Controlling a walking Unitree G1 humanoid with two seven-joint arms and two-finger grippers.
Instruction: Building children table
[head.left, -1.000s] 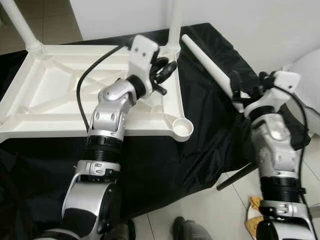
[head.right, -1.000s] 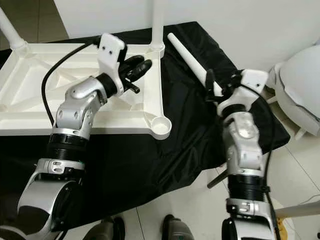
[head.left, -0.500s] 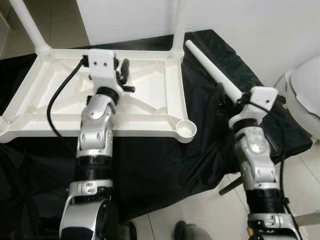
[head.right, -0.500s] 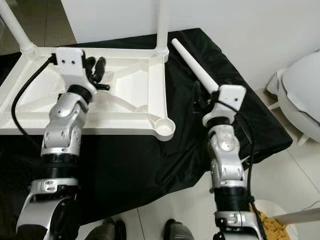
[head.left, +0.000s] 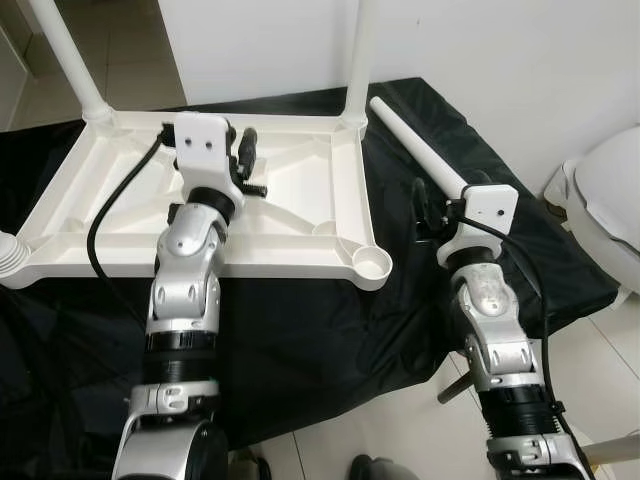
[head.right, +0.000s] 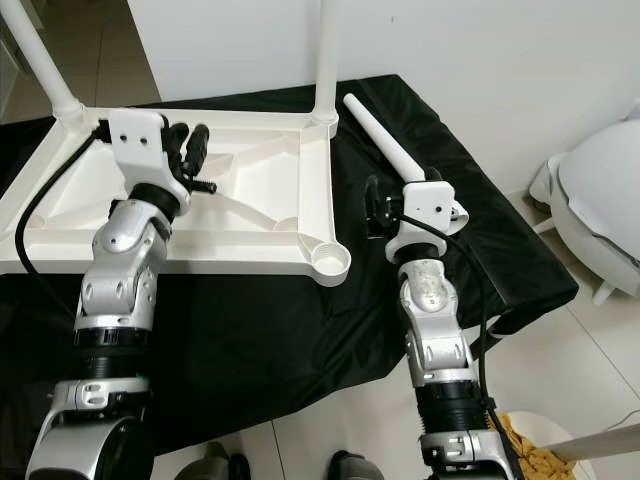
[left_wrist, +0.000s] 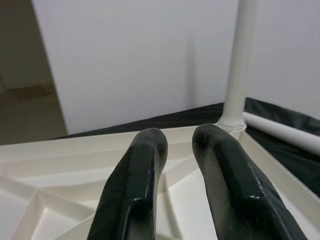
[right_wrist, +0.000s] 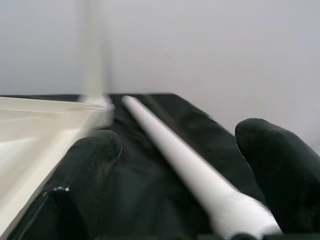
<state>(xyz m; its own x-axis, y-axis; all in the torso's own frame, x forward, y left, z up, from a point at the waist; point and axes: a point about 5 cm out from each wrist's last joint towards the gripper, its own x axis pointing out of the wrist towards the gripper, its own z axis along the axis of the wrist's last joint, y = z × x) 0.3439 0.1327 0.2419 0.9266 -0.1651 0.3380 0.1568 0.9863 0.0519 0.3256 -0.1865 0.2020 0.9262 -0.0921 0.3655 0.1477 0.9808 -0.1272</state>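
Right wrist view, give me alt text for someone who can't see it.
A loose white table leg lies on black cloth, running away between the right gripper's two open black fingers. The upturned white tabletop sits beside it, with a blurred upright leg behind.

Silver jointed arms, black ribbed collars; white wrist housings; black cables; glossy black claw fingers (left_wrist: 135, 190).

the white plastic table top (head.left: 300, 225) lies upside down on black cloth, two legs (head.left: 358, 55) standing up at its far corners. one loose white leg (head.left: 420, 150) lies beside it.
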